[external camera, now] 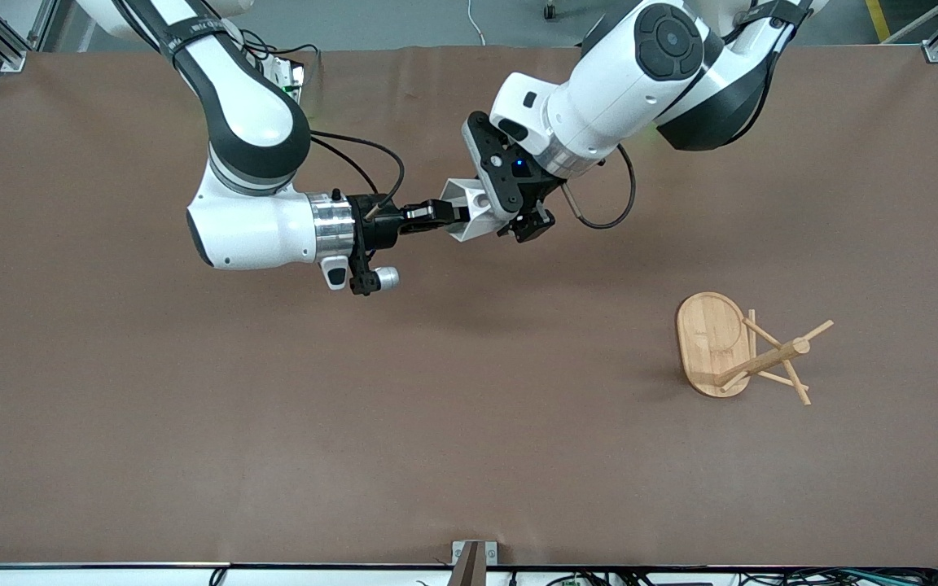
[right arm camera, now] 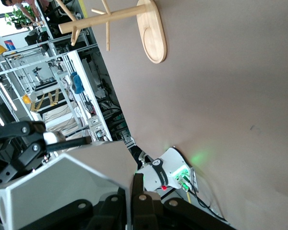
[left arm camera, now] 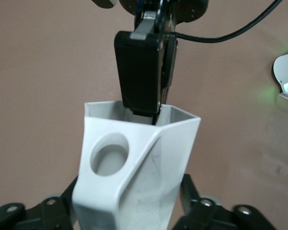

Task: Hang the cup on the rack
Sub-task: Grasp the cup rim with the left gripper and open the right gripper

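Right now both arms meet in mid-air over the middle of the desk, with the cup between them. The right claw reaches in level from the right arm's side, its fingers pinched together on the cup's rim wall, one finger inside the mouth. The left claw is closing around the cup's tapering body (its fingers flank the narrow end in the left wrist view). So the cup lies on its side, its long axis running roughly along the line between the two claws, and the tab with the round hole faces the left wrist camera.

The rack stands well apart, toward the left arm's end of the desk and nearer the front camera than what lies under the cup. The left arm is plainly nearer it. I'd judge this a handover. Nothing stands between cup and rack; only the bare brown desk.
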